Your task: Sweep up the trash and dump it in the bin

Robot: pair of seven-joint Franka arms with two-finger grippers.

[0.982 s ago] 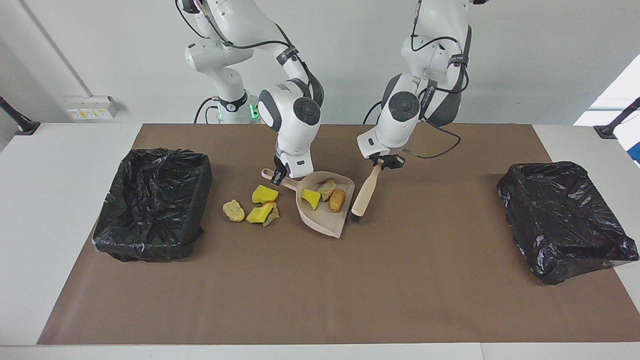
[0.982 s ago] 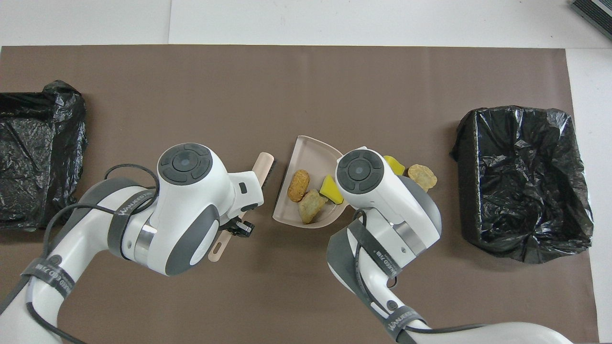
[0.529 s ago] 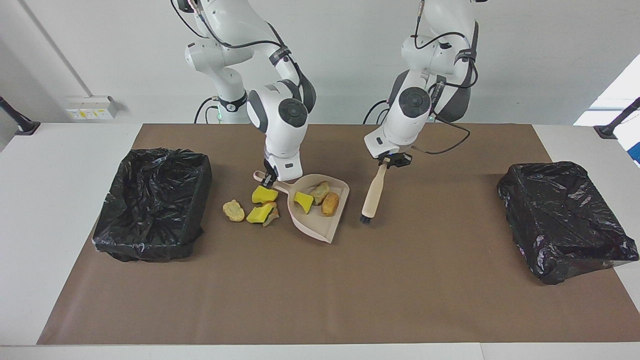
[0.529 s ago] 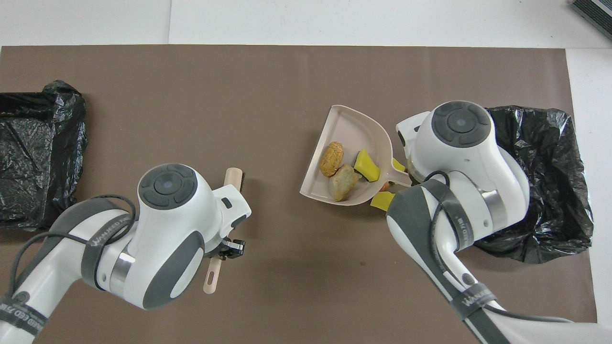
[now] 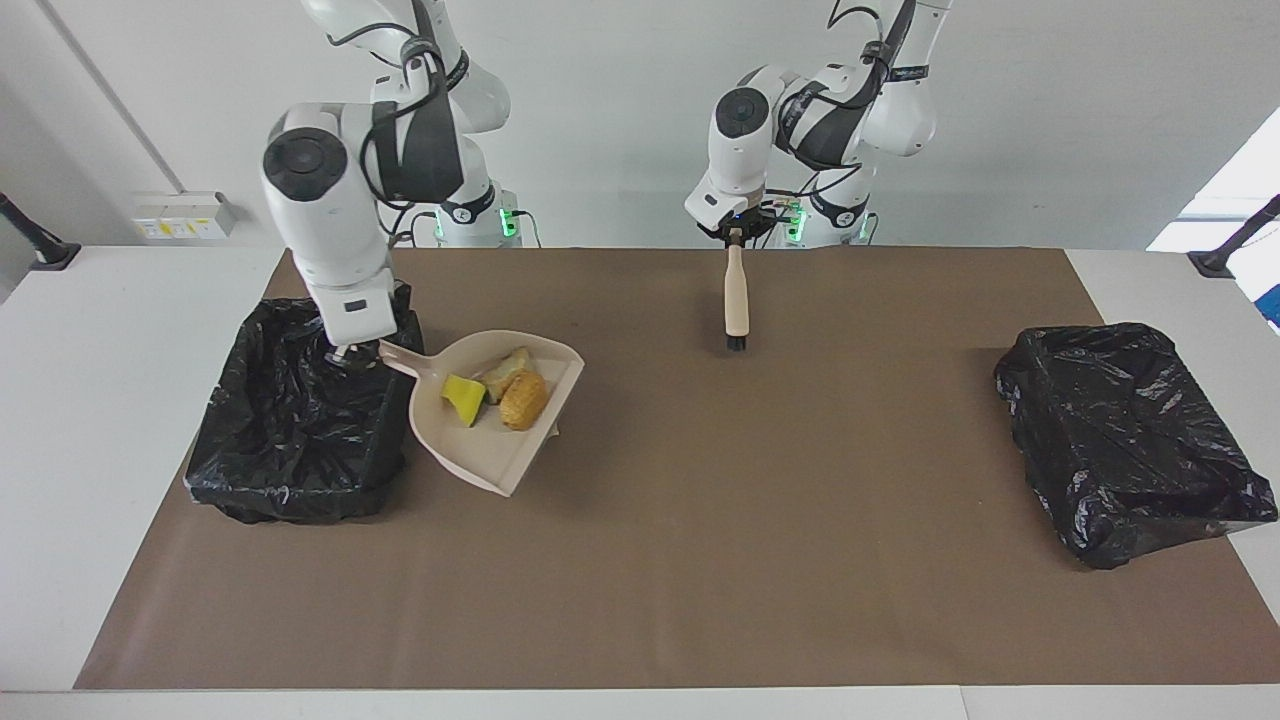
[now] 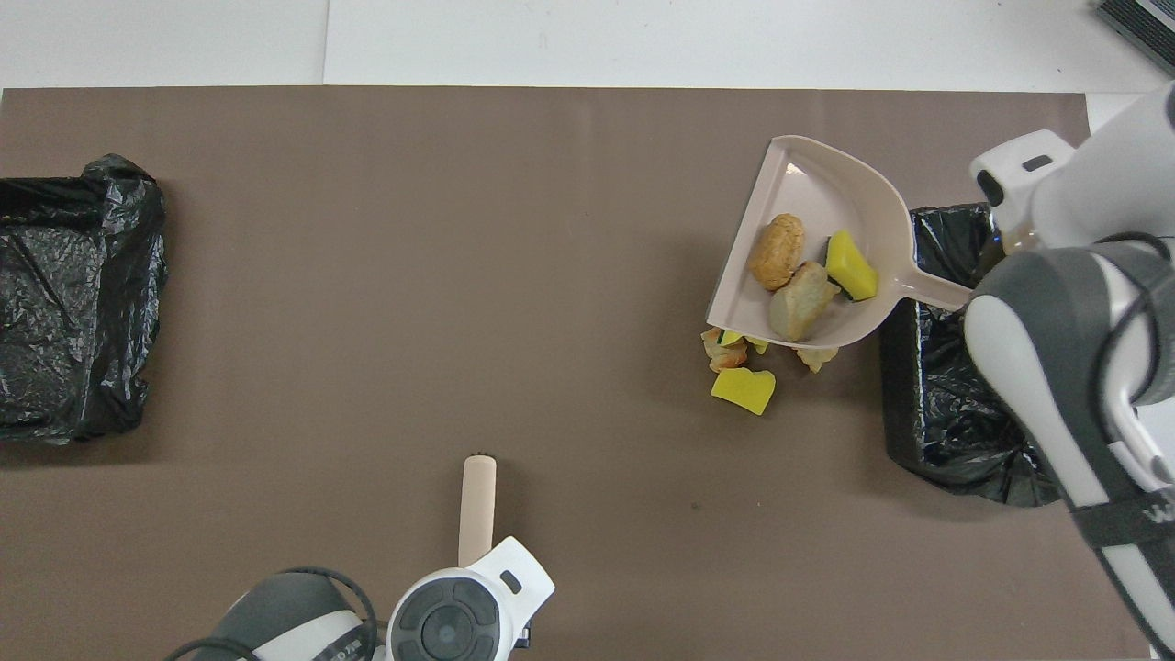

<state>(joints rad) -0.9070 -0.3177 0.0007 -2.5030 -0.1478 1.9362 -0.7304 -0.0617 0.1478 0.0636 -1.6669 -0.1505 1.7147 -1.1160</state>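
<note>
**Loaded dustpan held up beside the bin, brush raised by the other arm**

The right gripper (image 5: 345, 352) hangs over the black-lined bin (image 5: 300, 410) at the right arm's end of the bench (image 5: 60, 420), its jaws clamped on the handle of the pink dustpan (image 5: 495, 440). The pan sticks out sideways from those jaws, clear of the bin's rim and up in the air over the brown mat (image 5: 700, 560), with its open lip pointing away from the jaws. Three pieces of trash ride in the middle of the pan: a yellow sponge wedge (image 5: 463, 394), a pale beige lump (image 5: 503, 368) and an orange-brown oblong piece (image 5: 524, 400), all touching one another.

In the overhead view, the loose trash (image 6: 745, 378) lies on the mat, partly covered by the pan's rear edge and beside the bin: a yellow wedge in plain sight, with smaller yellow, beige and orange bits just beside it. In the facing view the pan hides this pile.

The left gripper (image 5: 735, 232) is raised above the mat's edge nearest the robots, jaws closed on the handle of the brush (image 5: 737, 300). The brush sticks out roughly level from the jaws, dark bristles at the far end, off the mat. A second black-lined bin (image 5: 1120, 440) sits at the left arm's end of the bench, well apart from both jaws.
</note>
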